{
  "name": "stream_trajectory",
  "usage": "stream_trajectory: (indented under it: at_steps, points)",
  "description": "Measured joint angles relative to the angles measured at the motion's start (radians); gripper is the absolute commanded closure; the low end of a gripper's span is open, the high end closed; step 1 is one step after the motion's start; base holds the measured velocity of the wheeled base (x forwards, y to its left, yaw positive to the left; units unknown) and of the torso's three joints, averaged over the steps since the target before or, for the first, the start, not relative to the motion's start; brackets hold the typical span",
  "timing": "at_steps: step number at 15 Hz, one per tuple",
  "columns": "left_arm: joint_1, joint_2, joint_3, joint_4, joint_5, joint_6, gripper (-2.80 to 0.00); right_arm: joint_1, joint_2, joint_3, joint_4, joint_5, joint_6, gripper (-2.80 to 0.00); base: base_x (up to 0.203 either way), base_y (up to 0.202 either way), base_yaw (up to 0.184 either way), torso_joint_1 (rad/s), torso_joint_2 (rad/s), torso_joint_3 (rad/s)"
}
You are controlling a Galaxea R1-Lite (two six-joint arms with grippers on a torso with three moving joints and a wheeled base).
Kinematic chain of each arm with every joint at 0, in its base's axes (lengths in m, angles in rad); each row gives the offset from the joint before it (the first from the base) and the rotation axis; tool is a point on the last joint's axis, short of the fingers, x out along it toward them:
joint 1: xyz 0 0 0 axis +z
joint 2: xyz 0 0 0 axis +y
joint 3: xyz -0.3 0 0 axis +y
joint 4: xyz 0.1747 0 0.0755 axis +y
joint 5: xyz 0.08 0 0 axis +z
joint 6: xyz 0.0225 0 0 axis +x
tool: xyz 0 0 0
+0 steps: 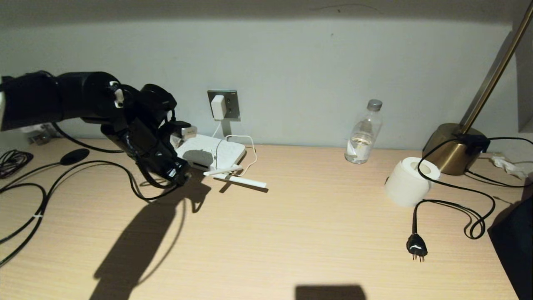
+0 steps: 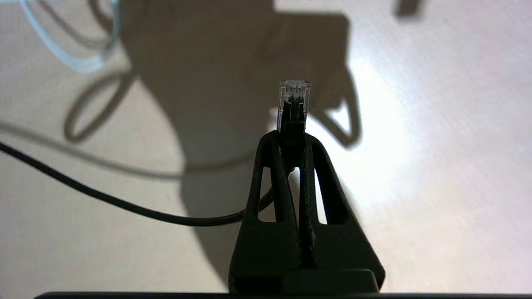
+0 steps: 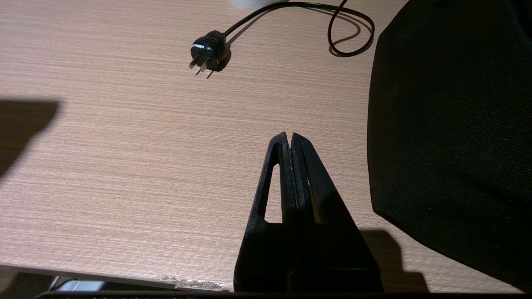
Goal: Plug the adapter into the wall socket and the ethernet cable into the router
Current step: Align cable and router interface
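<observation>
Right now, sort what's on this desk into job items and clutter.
Job: adapter, in the wall socket; router; ethernet cable, pinched in the left claw.

Clutter: water bottle; brass lamp; paper roll; black two-pin plug.

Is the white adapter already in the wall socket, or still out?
In. The adapter sits flat against the wall socket, and its thin white cord hangs down toward the router.

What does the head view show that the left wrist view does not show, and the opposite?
Only the head view: the adapter seated in the wall socket, the router, a water bottle.
Only the left wrist view: the clear connector of the ethernet cable sticking out past the fingertips.
Both: the left gripper, shut on the cable, above the wooden desk.
</observation>
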Motion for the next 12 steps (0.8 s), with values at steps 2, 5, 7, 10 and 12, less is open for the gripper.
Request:
stream_trajectory:
  at_steps: [2,5,7,10,12]
  points:
    - [-0.008,-0.084,0.042,0.036,-0.006,-0.004,0.0,0.0,0.0,0.0,0.0,0.0,0.0,0.0,0.0,0.0,0.0,0.0,0.0,0.0]
    - [-0.023,-0.255,0.181,0.055,-0.01,-0.007,0.0,0.0,0.0,0.0,0.0,0.0,0.0,0.0,0.0,0.0,0.0,0.0,0.0,0.0]
    - [-0.031,-0.385,0.321,0.06,-0.013,-0.007,0.0,0.0,0.0,0.0,0.0,0.0,0.0,0.0,0.0,0.0,0.0,0.0,0.0,0.0]
    - [-0.038,-0.576,0.5,0.067,-0.014,-0.008,0.0,0.0,0.0,0.0,0.0,0.0,0.0,0.0,0.0,0.0,0.0,0.0,0.0,0.0]
    - [-0.038,-0.676,0.553,0.104,-0.012,-0.01,0.0,0.0,0.0,0.0,0.0,0.0,0.0,0.0,0.0,0.0,0.0,0.0,0.0,0.0]
